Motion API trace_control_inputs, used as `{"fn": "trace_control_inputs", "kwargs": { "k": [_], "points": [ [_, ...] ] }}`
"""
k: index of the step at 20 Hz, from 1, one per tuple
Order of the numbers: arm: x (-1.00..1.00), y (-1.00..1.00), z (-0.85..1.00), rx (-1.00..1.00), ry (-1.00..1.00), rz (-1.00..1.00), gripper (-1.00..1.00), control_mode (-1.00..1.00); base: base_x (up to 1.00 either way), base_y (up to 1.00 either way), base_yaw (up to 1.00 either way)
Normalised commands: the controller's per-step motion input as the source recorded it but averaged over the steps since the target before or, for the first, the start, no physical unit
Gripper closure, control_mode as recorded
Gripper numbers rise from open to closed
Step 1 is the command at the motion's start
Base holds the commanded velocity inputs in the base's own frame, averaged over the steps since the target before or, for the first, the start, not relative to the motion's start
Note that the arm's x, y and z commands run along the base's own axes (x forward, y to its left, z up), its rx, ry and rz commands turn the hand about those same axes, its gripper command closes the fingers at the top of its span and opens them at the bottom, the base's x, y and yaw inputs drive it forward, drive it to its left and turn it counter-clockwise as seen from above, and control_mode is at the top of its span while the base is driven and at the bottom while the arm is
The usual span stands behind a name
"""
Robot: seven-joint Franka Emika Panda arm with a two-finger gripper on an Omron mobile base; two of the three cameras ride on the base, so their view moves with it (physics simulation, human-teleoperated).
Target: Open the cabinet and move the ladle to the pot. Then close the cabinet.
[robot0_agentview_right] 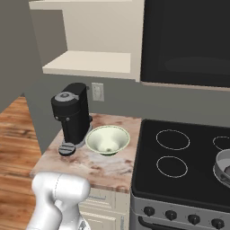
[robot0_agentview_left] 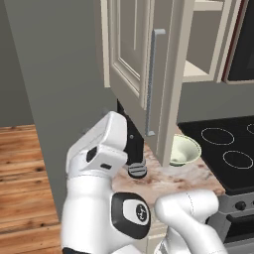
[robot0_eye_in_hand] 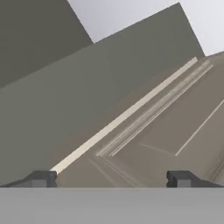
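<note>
The cream-white cabinet [robot0_agentview_left: 198, 69] stands open, its raised-panel door [robot0_agentview_left: 131, 49] swung out toward me with the long grey bar handle [robot0_agentview_left: 151, 82] facing front. The right base view shows the bare lower shelf [robot0_agentview_right: 87, 63] of the cabinet. The ladle is out of view. The grey pot [robot0_agentview_right: 223, 167] sits on the black stove [robot0_agentview_right: 179, 161] at the far right edge. In the hand view my gripper [robot0_eye_in_hand: 110, 181] is open with nothing between its fingertips [robot0_eye_in_hand: 41, 179], looking up along the door panel [robot0_eye_in_hand: 175, 131] and the grey wall.
A black coffee machine [robot0_agentview_right: 72, 114] and a pale green bowl [robot0_agentview_right: 108, 139] stand on the marbled counter [robot0_agentview_right: 90, 173] below the cabinet. A black glass-fronted appliance [robot0_agentview_right: 186, 40] hangs above the stove. My white arm [robot0_agentview_left: 99, 149] stands in front of the counter's left end.
</note>
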Motion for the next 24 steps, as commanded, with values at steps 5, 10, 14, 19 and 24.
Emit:
{"fn": "trace_control_inputs", "kwargs": {
  "k": [5,10,14,19,24],
  "points": [
    [0.06,0.06,-0.01,-0.16,0.11,-0.18,-1.00,-1.00,0.00,0.00,0.00],
    [0.05,0.00,-0.15,-0.13,0.09,-0.24,-1.00,-1.00,0.00,0.00,0.00],
    [0.00,0.00,-0.12,-0.11,0.07,-0.27,-1.00,-1.00,0.00,0.00,0.00],
    [0.17,0.00,-0.02,-0.08,0.09,-0.26,-1.00,-1.00,0.00,0.00,0.00],
    [0.47,-0.02,0.00,-0.08,0.11,-0.22,-1.00,-1.00,0.00,0.00,0.00]
  ]
}}
